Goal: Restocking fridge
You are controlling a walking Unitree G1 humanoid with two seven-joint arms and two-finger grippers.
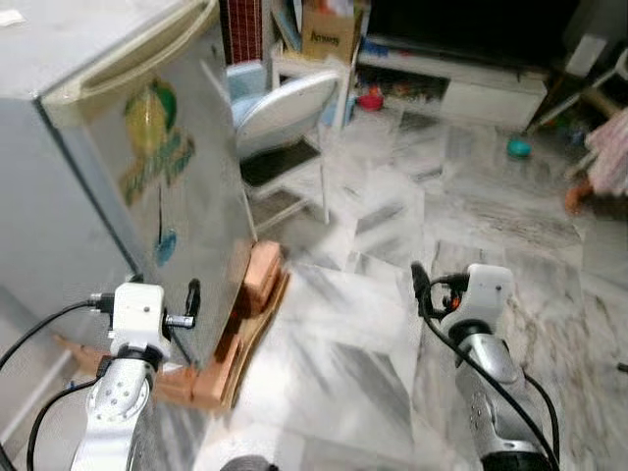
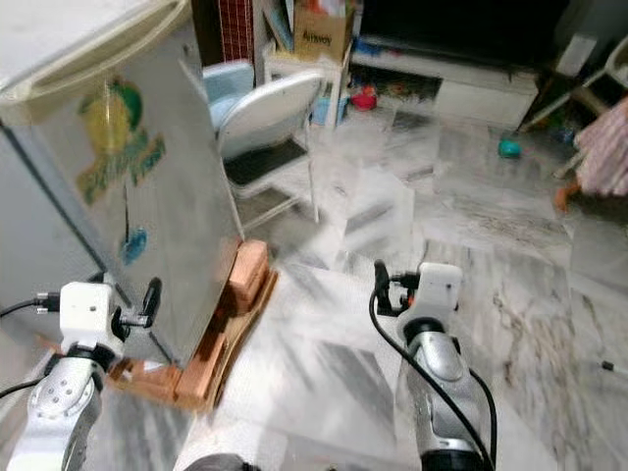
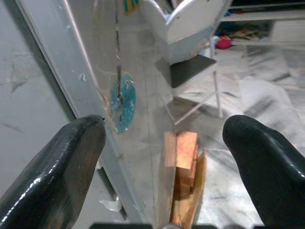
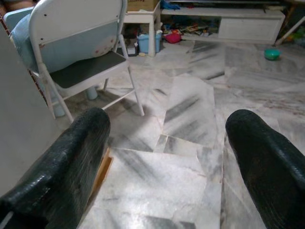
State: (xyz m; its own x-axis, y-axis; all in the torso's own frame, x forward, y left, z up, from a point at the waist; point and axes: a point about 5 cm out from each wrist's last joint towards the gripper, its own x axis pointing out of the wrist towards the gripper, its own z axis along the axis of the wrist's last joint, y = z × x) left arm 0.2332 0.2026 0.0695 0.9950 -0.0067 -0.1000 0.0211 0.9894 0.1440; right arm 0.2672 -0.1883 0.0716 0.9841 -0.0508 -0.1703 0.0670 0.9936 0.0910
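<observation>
Marble floor (image 1: 373, 294), grey-veined, fills the scene; a folding chair (image 1: 285, 118) stands at about 12 o'clock and a low TV bench (image 1: 461, 83) runs along the far wall at 1 o'clock. We note the fridge (image 1: 147, 196) at 10 o'clock, close in, door shut, resting on a stack of wooden blocks (image 1: 250, 294). Its long axis is upright, though it reads as tilted in the head views; the door face with the sticker (image 1: 157, 142) points toward 3 o'clock across the floor. Our left gripper (image 3: 162, 157) is spread wide and empty, just beside the lower door edge; in the wrist view the door seam sits between its fingers. Our right gripper (image 4: 167, 157) is likewise spread and carrying nothing, hanging over bare floor at 4 o'clock. No stock item in view that we can identify. Risks, as we judge them: the fridge's footing on loose blocks could shift if the door is pulled hard; the left fingers could slip off the thin edge; the chair stands near the door's likely swing path.
</observation>
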